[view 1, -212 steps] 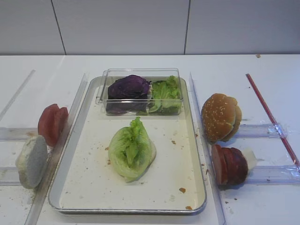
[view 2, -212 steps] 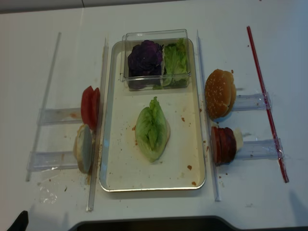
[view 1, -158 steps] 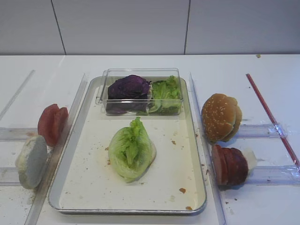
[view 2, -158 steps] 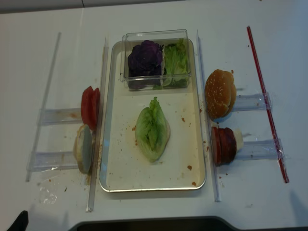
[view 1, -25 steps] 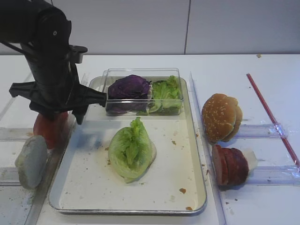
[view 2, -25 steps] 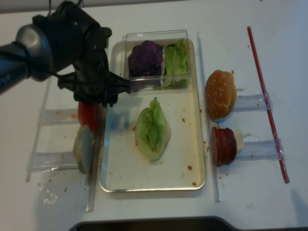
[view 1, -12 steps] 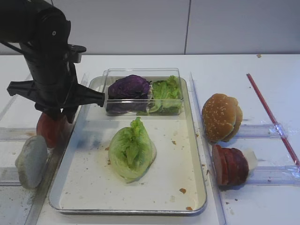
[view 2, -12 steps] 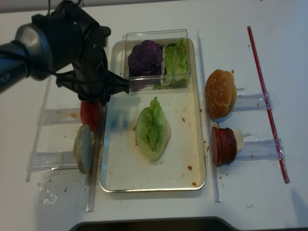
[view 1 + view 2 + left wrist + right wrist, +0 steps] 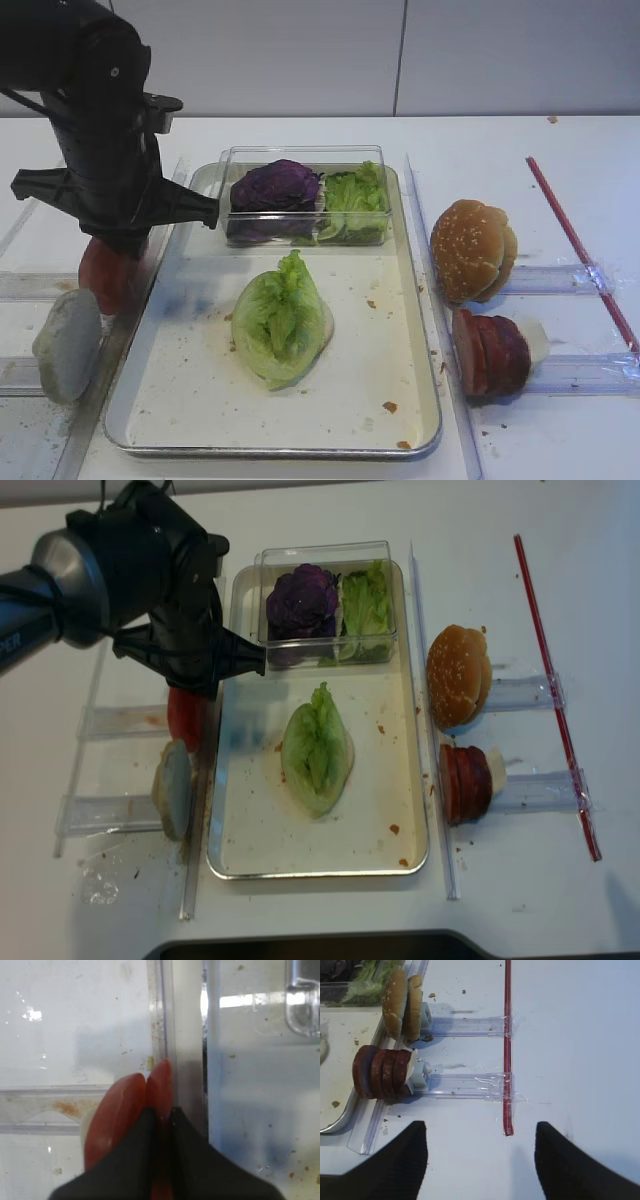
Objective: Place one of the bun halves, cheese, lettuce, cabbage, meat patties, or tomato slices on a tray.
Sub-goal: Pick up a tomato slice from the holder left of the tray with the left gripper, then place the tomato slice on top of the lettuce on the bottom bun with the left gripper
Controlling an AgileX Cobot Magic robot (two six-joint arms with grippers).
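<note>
White tabletop, tray (image 9: 420, 330) centred with lettuce (image 9: 280, 320) on it. My left gripper (image 9: 161, 1125) is clamped on one of the tomato slices (image 9: 159, 1085), upright left of the tray. My right gripper (image 9: 480, 1155) stands apart.

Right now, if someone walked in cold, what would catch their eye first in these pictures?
The big black left arm at the tray's left, its left gripper shut on one of the tomato slices. Then the pale green lettuce lying in the middle of the silver tray, with the purple cabbage in a clear box at the tray's far end.
</note>
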